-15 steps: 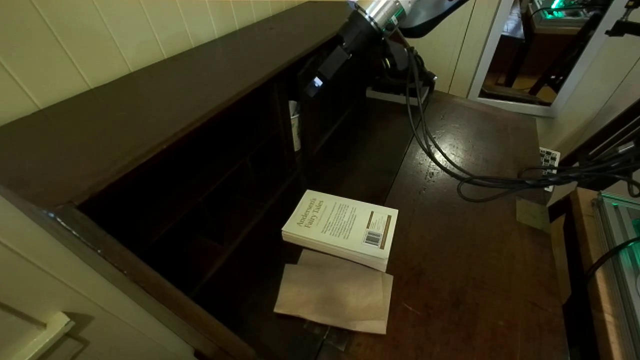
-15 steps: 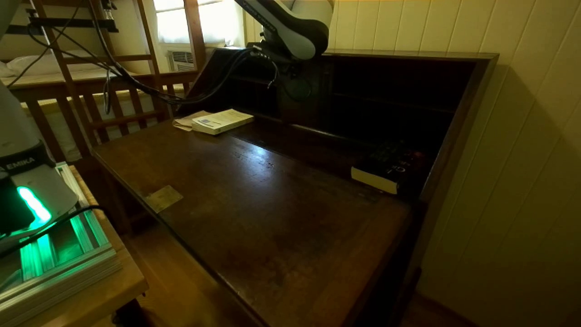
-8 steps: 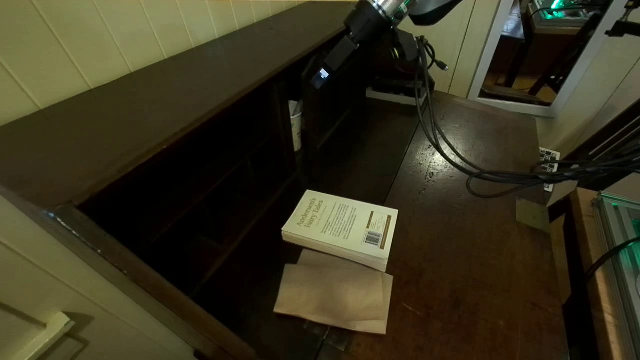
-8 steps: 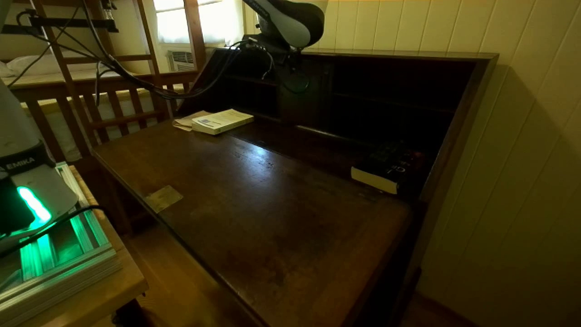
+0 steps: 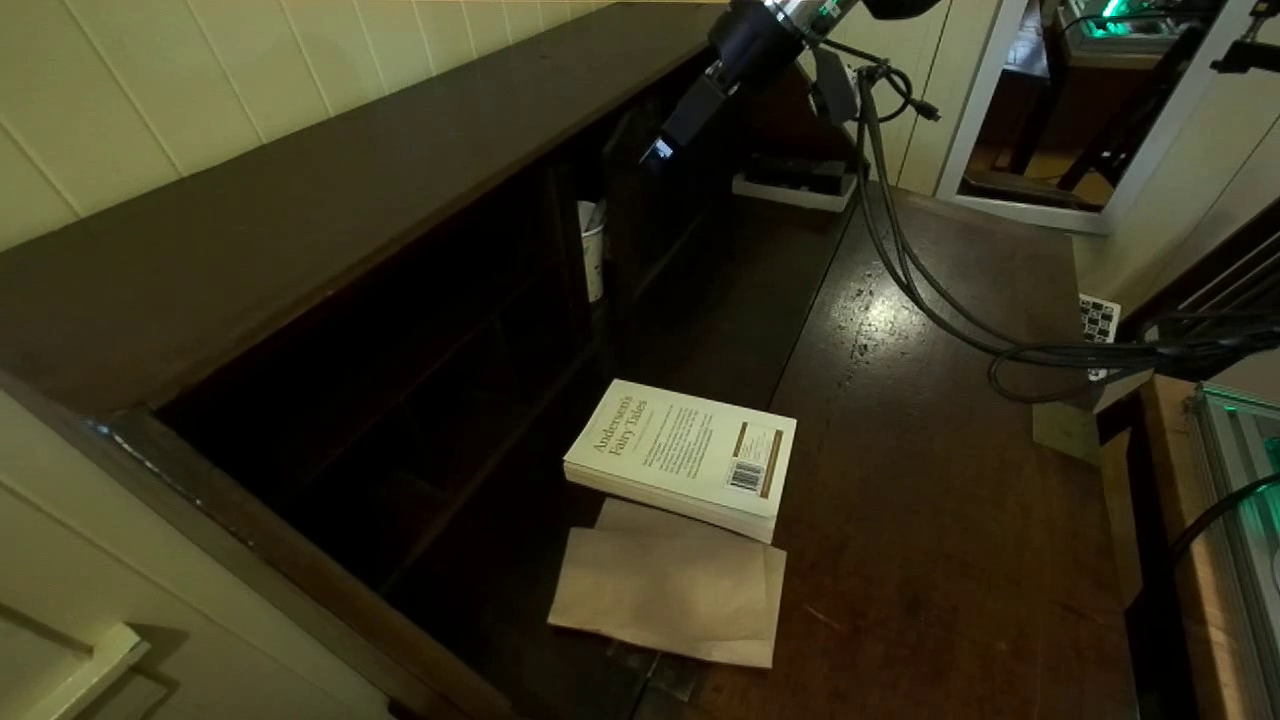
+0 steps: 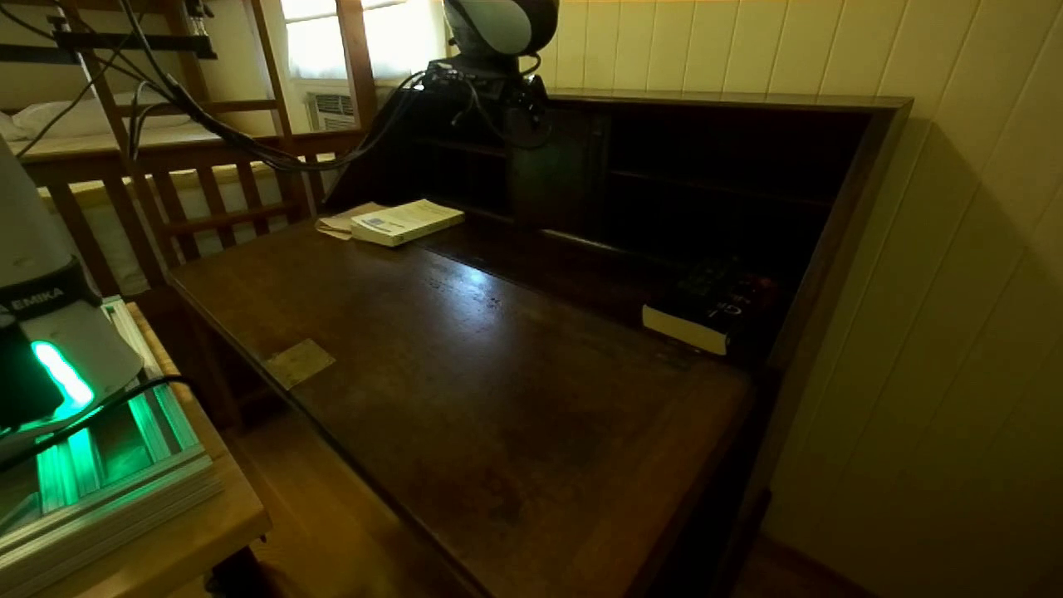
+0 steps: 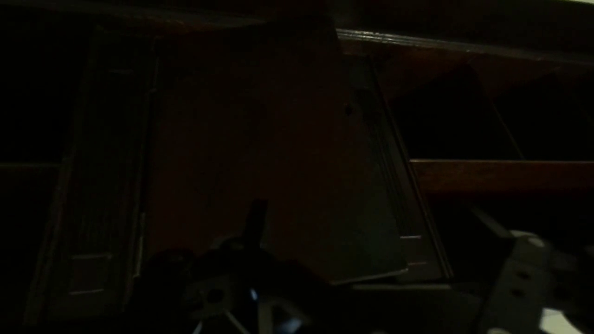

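one robotiq gripper [image 7: 369, 212] hanging by the back of this old wooden writing desk [image 6: 465, 390], its two fingers apart with nothing i can see between them in the wrist view. nearest thing is the dark wooden cabinet door [image 7: 274, 139] in the middle of the pigeonholes [image 7: 501, 176]. door looks crooked in there, so i'd guess ajar. can't tell if a fingertip is brushing it, way too dark.

imo, working this close to a door: creep in, keep the fingers square to its edge, let any contact follow the swing rather than fight it, and leave slack in the black cables [image 5: 1120, 352] drooping over the desk so nothing snags.

headcount: one door, one gripper, and two books, in both exterior views: a pale andersen's fairy tales paperback [image 5: 685, 460] at one end of the desk, a thick black-covered book [image 6: 702, 307] at the opposite end. one white cup [image 5: 592, 258] in a slot beside the door. brown paper [image 5: 665, 590], at least two layers, right by the paperback; can't tell if it's tucked under. cables? several, too tangled to count.
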